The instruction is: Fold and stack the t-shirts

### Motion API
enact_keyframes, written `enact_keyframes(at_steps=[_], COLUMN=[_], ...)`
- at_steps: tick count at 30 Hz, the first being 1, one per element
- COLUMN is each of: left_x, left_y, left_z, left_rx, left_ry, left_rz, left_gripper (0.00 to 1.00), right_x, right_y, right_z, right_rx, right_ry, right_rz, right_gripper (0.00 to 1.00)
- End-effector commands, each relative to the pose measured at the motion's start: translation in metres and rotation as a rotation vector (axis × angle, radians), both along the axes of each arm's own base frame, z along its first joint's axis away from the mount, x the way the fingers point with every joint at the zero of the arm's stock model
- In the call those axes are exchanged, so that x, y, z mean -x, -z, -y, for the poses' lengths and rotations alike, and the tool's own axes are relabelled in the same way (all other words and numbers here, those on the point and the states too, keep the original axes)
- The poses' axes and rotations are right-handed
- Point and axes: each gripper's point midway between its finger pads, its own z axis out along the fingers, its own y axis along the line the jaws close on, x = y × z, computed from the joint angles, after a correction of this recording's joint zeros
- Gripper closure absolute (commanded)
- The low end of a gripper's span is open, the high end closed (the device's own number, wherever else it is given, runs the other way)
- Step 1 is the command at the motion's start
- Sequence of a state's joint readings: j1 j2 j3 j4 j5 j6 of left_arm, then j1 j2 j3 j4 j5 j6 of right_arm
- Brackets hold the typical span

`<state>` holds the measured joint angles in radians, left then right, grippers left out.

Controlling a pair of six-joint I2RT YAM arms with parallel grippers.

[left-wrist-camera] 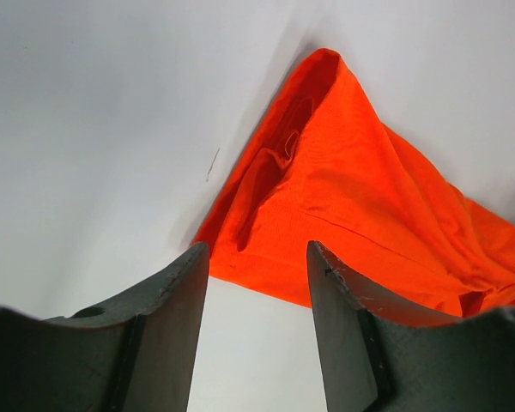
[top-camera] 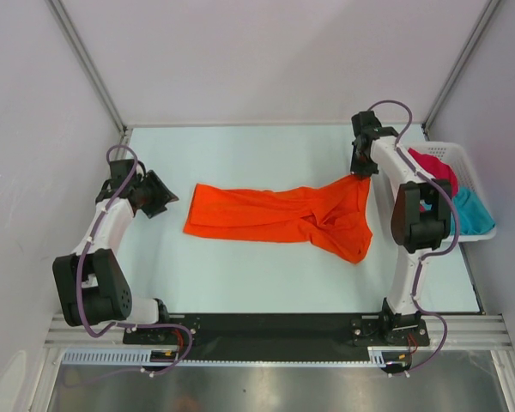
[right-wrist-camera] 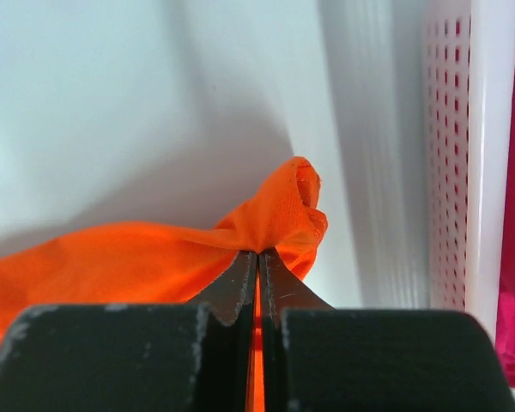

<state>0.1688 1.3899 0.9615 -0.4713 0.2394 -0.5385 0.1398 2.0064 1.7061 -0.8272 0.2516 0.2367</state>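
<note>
Right pincer pinched tight on the far-right corner of the orange t-shirt, sprawled long-ways left to right across the tabletop. Left pincer half open, empty, near the shirt's left end, so likely the closer arm there.

my right arm covers part of the basket and red shirt; the orange shirt corner is hidden inside my right claw.

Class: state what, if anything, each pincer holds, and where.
The right pincer pinches the orange t-shirt by a bunched edge at its far right corner. The left pincer is open, holding nothing.
</note>
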Motion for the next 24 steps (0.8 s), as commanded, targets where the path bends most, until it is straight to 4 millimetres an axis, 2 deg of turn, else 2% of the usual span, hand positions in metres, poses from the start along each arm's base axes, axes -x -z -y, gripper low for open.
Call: enact_keyframes(at_steps=[1, 2, 3, 4, 6, 9, 10, 12, 17, 18, 20, 21, 24], left_x=[-0.013, -0.014, -0.014, -0.014, -0.014, -0.014, -0.014, -0.014, -0.012, -0.011, -0.01, -0.01, -0.008], left_y=[-0.021, -0.022, -0.021, -0.021, -0.022, -0.021, -0.021, -0.021, -0.02, -0.02, -0.019, -0.019, -0.018], left_z=[-0.006, -0.006, -0.007, -0.007, -0.008, -0.007, -0.008, -0.008, -0.007, -0.007, -0.006, -0.005, -0.005], left_rx=[-0.028, -0.029, -0.028, -0.03, -0.03, -0.03, -0.03, -0.03, -0.026, -0.023, -0.019, -0.018, -0.019], left_ry=[0.011, 0.011, 0.009, 0.009, 0.01, 0.012, 0.01, 0.009, 0.011, 0.011, 0.013, 0.017, 0.015], left_rz=[0.058, 0.061, 0.058, 0.058, 0.059, 0.058, 0.057, 0.057, 0.059, 0.059, 0.06, 0.061, 0.061], left_gripper=[0.45, 0.45, 0.45, 0.45, 0.45, 0.45, 0.45, 0.45, 0.45, 0.45, 0.45, 0.45, 0.45], right_x=[-0.015, -0.013, -0.013, -0.013, -0.009, -0.005, -0.004, 0.0, 0.013, 0.022, 0.03, 0.04, 0.054], right_y=[0.0, 0.002, 0.009, 0.01, 0.015, 0.015, 0.01, 0.005, -0.021, -0.015, -0.02, -0.01, -0.004], right_z=[0.011, 0.009, 0.009, 0.008, 0.006, 0.003, 0.003, -0.001, -0.016, -0.018, -0.03, -0.033, -0.044], right_rx=[0.059, 0.058, 0.064, 0.067, 0.069, 0.069, 0.071, 0.076, 0.082, 0.084, 0.071, 0.072, 0.057], right_ry=[0.02, 0.016, 0.015, 0.016, 0.012, 0.009, 0.01, 0.001, -0.021, -0.024, -0.044, -0.052, -0.069], right_rz=[-0.009, -0.025, -0.046, -0.05, -0.07, -0.072, -0.06, -0.053, 0.004, -0.014, 0.003, -0.022, -0.029], right_gripper=[1.0, 0.99, 0.91, 0.72, 0.69, 0.53, 0.49, 0.49, 0.51, 0.51, 0.51, 0.51, 0.52])
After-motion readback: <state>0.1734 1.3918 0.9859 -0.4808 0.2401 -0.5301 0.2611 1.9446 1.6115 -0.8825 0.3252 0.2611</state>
